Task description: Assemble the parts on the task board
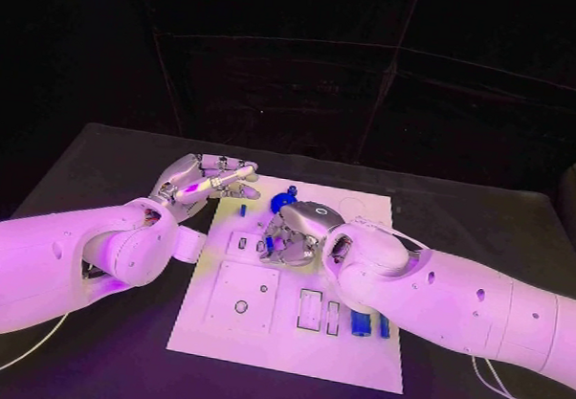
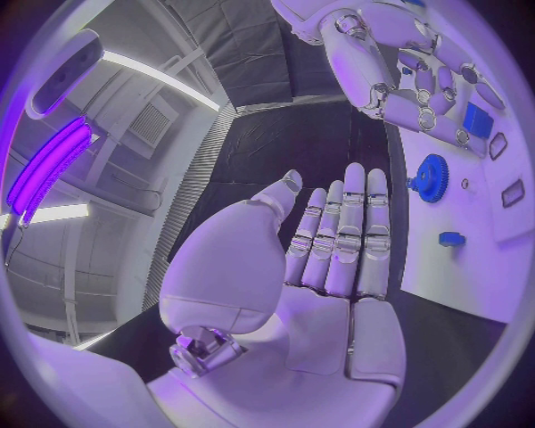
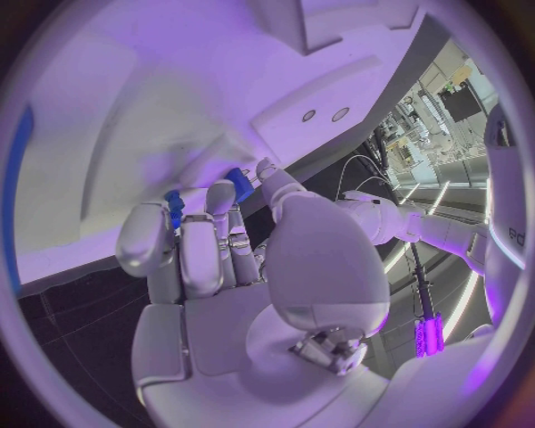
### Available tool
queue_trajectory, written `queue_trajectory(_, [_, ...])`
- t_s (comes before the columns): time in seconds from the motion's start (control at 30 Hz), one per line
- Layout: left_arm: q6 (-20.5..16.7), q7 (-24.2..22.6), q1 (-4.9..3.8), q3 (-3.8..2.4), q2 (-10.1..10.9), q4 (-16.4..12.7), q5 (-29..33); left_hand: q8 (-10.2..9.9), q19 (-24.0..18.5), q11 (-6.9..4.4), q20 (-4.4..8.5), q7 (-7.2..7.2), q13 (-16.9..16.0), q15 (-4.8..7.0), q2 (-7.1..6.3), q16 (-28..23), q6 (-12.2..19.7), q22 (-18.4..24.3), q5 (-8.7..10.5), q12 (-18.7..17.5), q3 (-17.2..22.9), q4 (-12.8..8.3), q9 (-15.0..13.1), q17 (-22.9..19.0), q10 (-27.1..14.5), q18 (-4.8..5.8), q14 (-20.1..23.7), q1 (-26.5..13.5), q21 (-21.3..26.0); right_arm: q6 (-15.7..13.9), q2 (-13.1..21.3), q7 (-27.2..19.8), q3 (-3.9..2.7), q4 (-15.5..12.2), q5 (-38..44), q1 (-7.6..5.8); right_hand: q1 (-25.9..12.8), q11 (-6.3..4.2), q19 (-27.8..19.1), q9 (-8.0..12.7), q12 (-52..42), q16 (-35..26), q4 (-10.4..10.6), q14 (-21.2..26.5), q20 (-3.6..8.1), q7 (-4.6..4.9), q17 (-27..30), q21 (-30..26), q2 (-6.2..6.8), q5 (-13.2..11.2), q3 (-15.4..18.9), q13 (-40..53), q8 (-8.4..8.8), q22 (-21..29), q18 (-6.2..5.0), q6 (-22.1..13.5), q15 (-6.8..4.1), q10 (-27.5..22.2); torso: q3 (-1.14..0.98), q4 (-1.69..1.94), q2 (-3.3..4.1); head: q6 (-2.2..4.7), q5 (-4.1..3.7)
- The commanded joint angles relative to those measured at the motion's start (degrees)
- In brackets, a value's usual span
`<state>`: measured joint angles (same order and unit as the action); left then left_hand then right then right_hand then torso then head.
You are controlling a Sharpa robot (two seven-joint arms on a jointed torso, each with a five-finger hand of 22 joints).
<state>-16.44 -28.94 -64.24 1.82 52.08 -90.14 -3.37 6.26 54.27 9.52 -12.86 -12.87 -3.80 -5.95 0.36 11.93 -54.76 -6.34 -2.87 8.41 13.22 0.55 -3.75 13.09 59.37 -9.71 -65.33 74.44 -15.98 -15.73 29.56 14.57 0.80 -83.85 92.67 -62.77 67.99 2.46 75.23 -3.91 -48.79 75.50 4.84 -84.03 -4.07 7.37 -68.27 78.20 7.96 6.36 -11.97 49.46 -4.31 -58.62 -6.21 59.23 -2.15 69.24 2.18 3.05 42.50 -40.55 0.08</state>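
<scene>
Hands work at the far half of the white board [image 1: 287, 344], which lies in the middle of the black table [image 1: 507, 232]. The left hand [image 1: 204, 181] sits at the board's far left corner, partly over the table; in the left wrist view its palm [image 2: 324, 276] is flat, the fingers [image 2: 355, 223] straight and side by side, with nothing in it. The right hand [image 1: 296, 234] is over the board's middle, fingers bent down above the surface. In the right wrist view its fingers [image 3: 201, 250] are curled in and small blue pieces [image 3: 240, 183] show right at the fingertips, but I cannot tell whether they are held or merely touched.

A blue gear [image 1: 282, 200] lies on the board just beyond the right hand and just beside the left hand's fingertips; in the left wrist view the gear [image 2: 429, 176] lies flat on the board with a small blue peg [image 2: 450, 239] near it. Nearer the robot, a few blue bars [image 1: 359, 322] sit beside rectangular slots [image 1: 310, 310] in the board, close against the right forearm.
</scene>
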Motion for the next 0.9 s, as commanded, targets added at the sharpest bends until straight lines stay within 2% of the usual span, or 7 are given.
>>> queue_trajectory(0.03, [0.7, -0.16, -0.09, -0.04, -0.06, -0.01, 0.07, -0.28, 0.39, -0.09, 0.17, -0.01, 0.07, -0.35, 0.58, -0.14, -0.06, 0.06, -0.03, -0.24, 0.45, -0.05, -0.01, 0.05, 0.09, -0.74, -0.06, -0.19, 0.21, -1.11, 0.05, 1.35, 0.25, 0.13, 0.35, 0.23, -0.52, 0.07, -0.3, 0.06, 1.31, -0.55, 0.42, -1.83, -0.28, 0.12, 0.23, -0.3, 0.11, 0.36, 1.65, -1.31, 0.33, 0.24, 0.25, -0.83, 0.32, -0.93, 0.0, 0.02, 0.01, -0.04, -0.07])
queue_trajectory(0.37, [0.85, 0.34, -0.07, -0.04, -0.21, 0.23, -0.02, -0.17, 0.95, -0.35, 0.33, 0.3, 0.05, -0.05, 0.51, 0.04, -0.48, 0.06, -0.05, -0.16, 1.18, -0.4, -0.05, 0.47, 0.53, -0.84, -0.93, -0.46, 0.1, -12.52, 1.03, -3.84, 0.24, -1.13, -0.76, 0.39, 0.87, 0.55, -0.66, 0.14, 2.14, -1.62, 2.22, -1.59, -0.6, 0.64, 1.33, -0.86, -0.35, 0.89, 7.45, -2.83, 0.44, 1.32, 0.08, -2.91, 0.69, -2.1, -0.1, -0.05, -0.06, 0.35, -0.08])
queue_trajectory(0.43, [0.91, 1.08, -0.07, -0.04, -0.19, 0.34, -0.78, 0.04, 3.59, -1.09, 1.3, 0.87, -0.01, 0.96, 0.26, 1.88, -1.32, -0.51, -0.03, 0.03, 2.0, -0.66, -0.07, 1.75, 1.76, -0.91, -4.33, -1.19, -1.28, -15.07, 2.02, -7.77, 0.22, -1.98, -2.75, 0.42, 2.57, 1.27, -0.65, 0.29, 2.09, -1.87, 2.71, -1.56, -1.0, 1.52, 1.5, -0.94, -0.86, 1.38, 9.57, -3.13, 0.55, 1.43, 0.1, -6.65, 1.22, -2.69, -0.13, -0.1, -0.13, 0.49, -0.08])
queue_trajectory(0.63, [0.1, 5.66, -0.11, -0.04, 0.44, 0.37, -5.16, 0.53, 11.63, -3.68, 4.55, 2.79, -0.95, 4.17, -1.26, 10.56, -3.64, -3.12, -0.14, 1.69, 2.36, -0.01, -0.18, 7.25, 7.96, -0.9, -14.88, -4.17, -6.78, -15.58, 6.82, -18.95, 0.1, -5.96, -9.77, 0.15, 4.5, 1.48, -0.92, 0.1, 1.54, -2.36, 3.24, -1.43, -1.34, 1.73, 1.93, -1.21, -2.15, 2.87, 11.63, -3.12, 0.37, 1.92, -0.02, -7.32, 1.46, -3.09, -0.3, -0.11, -0.48, 0.81, 0.01])
queue_trajectory(0.73, [0.36, 11.36, -0.43, -0.05, 0.82, 0.28, -10.1, 1.28, 14.82, -4.89, 6.02, 4.0, -2.07, 5.6, -2.27, 16.34, -5.24, -4.8, 0.17, 3.22, 1.65, 0.91, -0.46, 11.36, 11.05, -0.78, -18.04, -6.15, -9.91, -13.84, 10.6, -22.73, -0.07, -9.12, -12.73, -0.98, 5.45, 1.39, -1.15, 0.01, 1.97, -2.66, 3.0, -1.32, -1.34, 1.62, 2.21, -1.41, -2.65, 3.4, 12.09, -3.7, 0.14, 2.28, -0.09, -6.91, 1.42, -3.63, -0.61, -0.06, -0.77, 0.79, 0.04])
queue_trajectory(0.77, [0.61, 13.13, -0.65, -0.05, 0.86, 0.28, -11.69, 1.62, 15.61, -5.2, 6.37, 4.31, -2.56, 5.93, -2.43, 19.97, -5.63, -5.32, 0.06, 3.94, 1.3, 1.24, -0.57, 14.58, 11.85, -0.77, -18.96, -6.7, -10.84, -13.13, 11.69, -23.3, -0.12, -9.89, -14.08, -1.45, 5.69, 1.37, -1.23, 0.01, 2.03, -2.78, 2.92, -1.28, -1.33, 1.6, 2.34, -1.48, -2.76, 3.5, 12.2, -3.79, 0.12, 2.41, -0.12, -6.86, 1.41, -3.71, -0.75, -0.05, -1.04, 0.51, 0.02])
queue_trajectory(0.9, [3.65, 24.02, -2.09, -0.06, 1.02, 0.14, -20.31, 3.8, 19.13, -6.84, 8.11, 5.86, -6.88, 7.45, -3.02, 47.75, -6.61, -8.5, -0.09, 10.19, -1.45, 3.52, -1.21, 42.1, 15.73, -0.6, -21.86, -9.96, -16.17, -9.81, 16.73, -24.07, -0.24, -12.35, -22.61, -4.16, 6.19, 1.33, -2.02, 0.01, 2.49, -4.03, 2.86, -0.87, -1.31, 1.57, 3.85, -2.2, -3.22, 3.72, 12.55, -4.36, 0.07, 3.94, -0.39, -6.71, 1.38, -4.07, -1.04, -0.1, -1.59, 0.57, 0.21])
